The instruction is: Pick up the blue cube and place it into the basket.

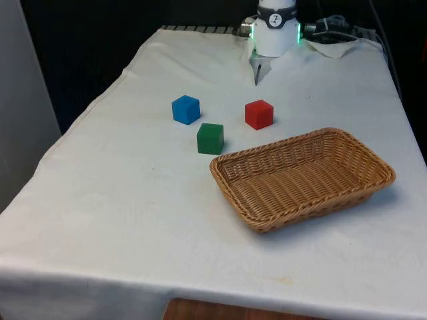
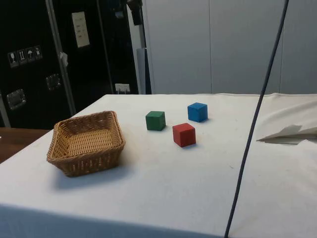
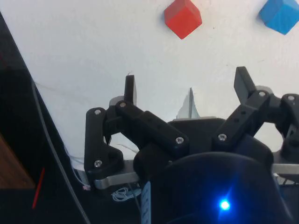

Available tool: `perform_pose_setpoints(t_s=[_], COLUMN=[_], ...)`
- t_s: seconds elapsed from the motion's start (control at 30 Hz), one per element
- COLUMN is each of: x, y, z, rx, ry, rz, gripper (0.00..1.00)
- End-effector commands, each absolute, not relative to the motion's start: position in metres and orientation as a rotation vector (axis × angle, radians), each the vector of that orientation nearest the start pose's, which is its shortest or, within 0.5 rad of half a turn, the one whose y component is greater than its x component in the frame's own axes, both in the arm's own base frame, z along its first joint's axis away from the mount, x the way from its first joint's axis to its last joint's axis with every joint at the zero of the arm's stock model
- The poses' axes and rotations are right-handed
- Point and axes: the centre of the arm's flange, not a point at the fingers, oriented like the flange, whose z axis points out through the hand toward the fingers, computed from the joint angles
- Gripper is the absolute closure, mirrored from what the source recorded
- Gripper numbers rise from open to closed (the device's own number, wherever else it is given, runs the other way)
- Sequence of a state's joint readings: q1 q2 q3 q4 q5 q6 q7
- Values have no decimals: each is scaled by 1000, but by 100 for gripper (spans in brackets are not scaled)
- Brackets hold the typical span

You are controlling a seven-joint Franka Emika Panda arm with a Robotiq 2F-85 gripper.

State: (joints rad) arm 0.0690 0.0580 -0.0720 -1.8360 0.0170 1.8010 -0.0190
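Observation:
The blue cube rests on the white cloth, left of the red cube in the front view. The wicker basket stands nearer the front edge, towards the front view's right, with nothing in it. My gripper hangs high above the far end of the table, well away from the cubes. Its two black fingers stand wide apart, open, with only bare cloth between them.
A red cube and a green cube sit close to the blue one. A dark cable hangs across the side view. The cloth is rumpled near the robot's base.

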Motion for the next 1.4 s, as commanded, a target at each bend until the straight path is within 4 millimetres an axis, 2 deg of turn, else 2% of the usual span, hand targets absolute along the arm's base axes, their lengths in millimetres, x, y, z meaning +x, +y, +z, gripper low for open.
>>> perform_pose_setpoints(t_s=[0.0,0.27,0.93,1.37], x=[565,556,522,519], y=[0,-6,-41,-55], z=[487,489,495,485], rx=[-3128,-3126,-3116,-3122], ry=[-16,-10,12,81], rz=[134,144,98,100], gripper=[0,0,0,0])
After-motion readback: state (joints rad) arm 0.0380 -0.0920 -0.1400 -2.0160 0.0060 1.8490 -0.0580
